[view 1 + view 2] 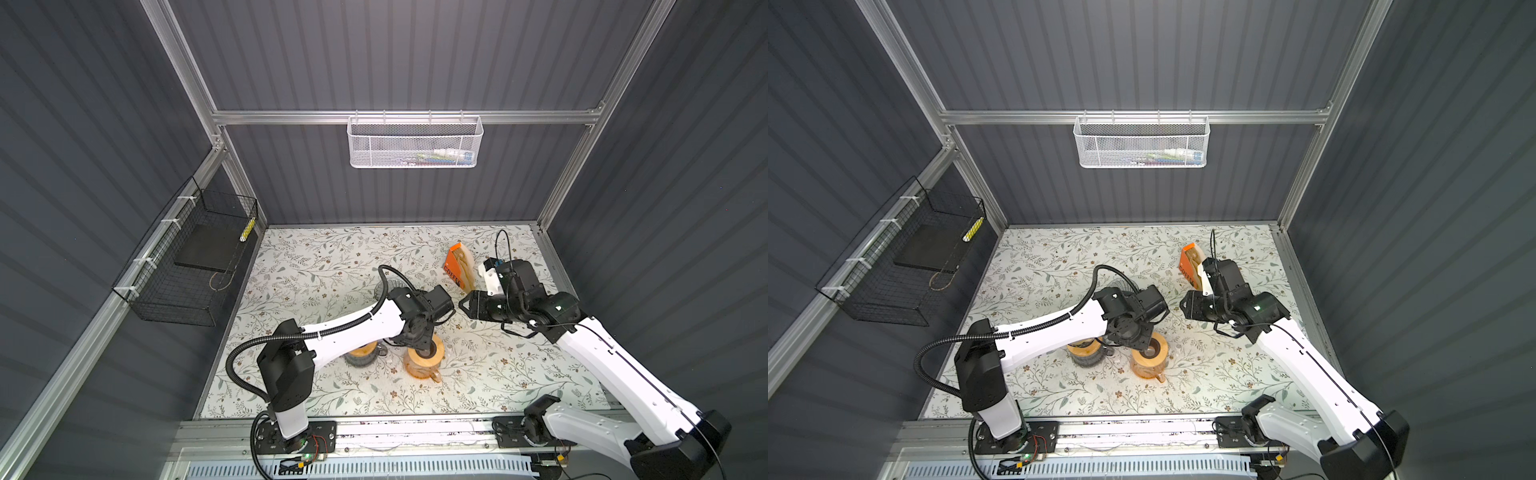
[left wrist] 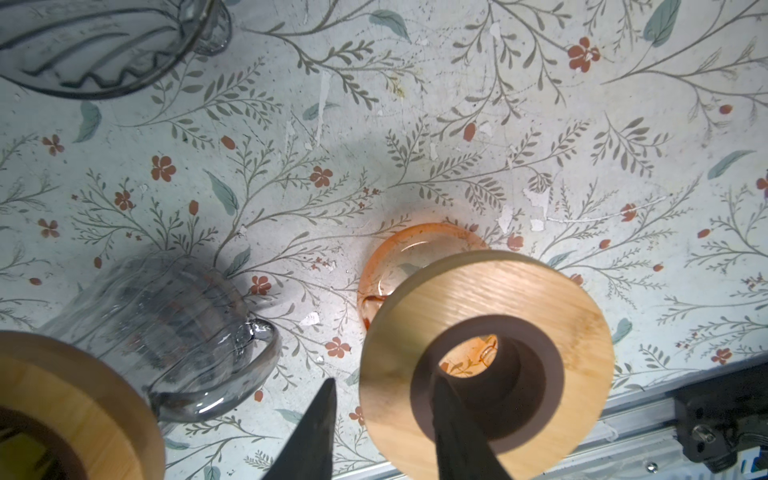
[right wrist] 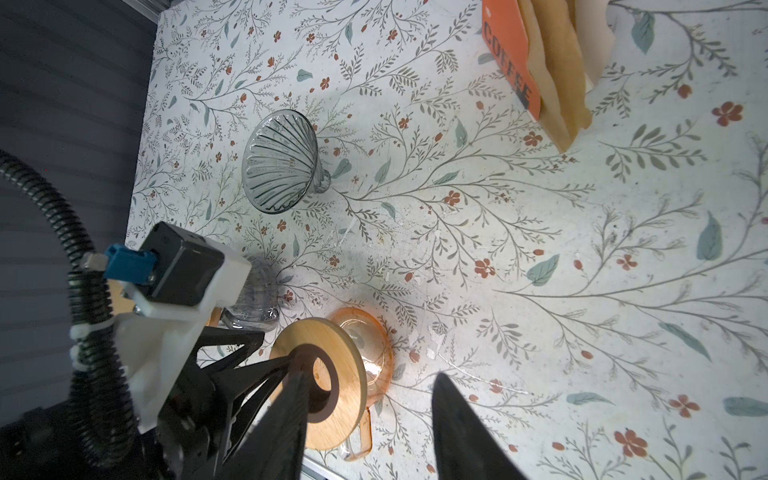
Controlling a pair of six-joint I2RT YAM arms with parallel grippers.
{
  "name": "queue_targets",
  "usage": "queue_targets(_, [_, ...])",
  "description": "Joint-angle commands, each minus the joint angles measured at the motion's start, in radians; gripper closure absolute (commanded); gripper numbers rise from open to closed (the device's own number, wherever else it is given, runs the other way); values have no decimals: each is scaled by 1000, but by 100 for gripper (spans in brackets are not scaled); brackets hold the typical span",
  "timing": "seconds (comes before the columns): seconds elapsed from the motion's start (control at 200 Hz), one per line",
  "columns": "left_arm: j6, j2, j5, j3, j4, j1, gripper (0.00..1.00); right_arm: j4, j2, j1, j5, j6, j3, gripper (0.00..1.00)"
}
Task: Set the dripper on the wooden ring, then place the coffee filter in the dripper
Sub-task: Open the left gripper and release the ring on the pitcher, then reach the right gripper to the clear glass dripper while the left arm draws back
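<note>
Wooden ring [image 2: 519,291]: on top of the orange cup [image 2: 399,257], near the front edge; looks level, hole over the cup's mouth.
Left gripper [image 2: 384,378]: part open, one finger down the ring's hole, the other just outside the rim with a gap showing; clamped on nothing.
Step in hand: probably settling that ring as a stand for the dripper; best finished by lifting straight up, with no sideways drag to tip ring or cup.
Grey cup [image 2: 166,299]: just beside, under a wooden ring of its own; worth steering clear of.
Right gripper [image 3: 370,374]: jaws standing apart, empty, hovering beyond the orange cup.
Dripper [image 3: 278,166]: ribbed glass, standing mouth-up farther back, empty.
Coffee filter [image 3: 561,75]: brown papers upright in the orange holder [image 3: 511,70], farthest back on the right; pinch a single sheet by its top edge.
Writing: "COFFEE" on the holder; nothing else legible.
</note>
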Motion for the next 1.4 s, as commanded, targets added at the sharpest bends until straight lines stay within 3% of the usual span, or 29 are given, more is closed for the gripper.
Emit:
queue_targets(0.0, [-23, -52, -48, 40, -65, -6, 61, 21, 12, -4, -7, 11, 28, 51])
queue_targets(0.385, [-19, -189, -182, 103, -63, 14, 59, 24, 106, -2, -39, 19, 114, 52])
queue_targets(0.62, [45, -286, -118, 97, 70, 150, 58, 27, 167, 13, -50, 30, 176, 53])
queue_targets(0.845, [129, -275, -110, 154, 90, 223, 58, 17, 222, 71, -20, 36, 219, 53])
queue_targets(1.196, [179, -300, 135, 79, 250, 449, 57, -40, 408, 170, 72, 7, 371, 54])
queue_targets(1.396, [182, -284, 219, 58, 288, 533, 58, -21, 542, 192, 56, -5, 437, 54])
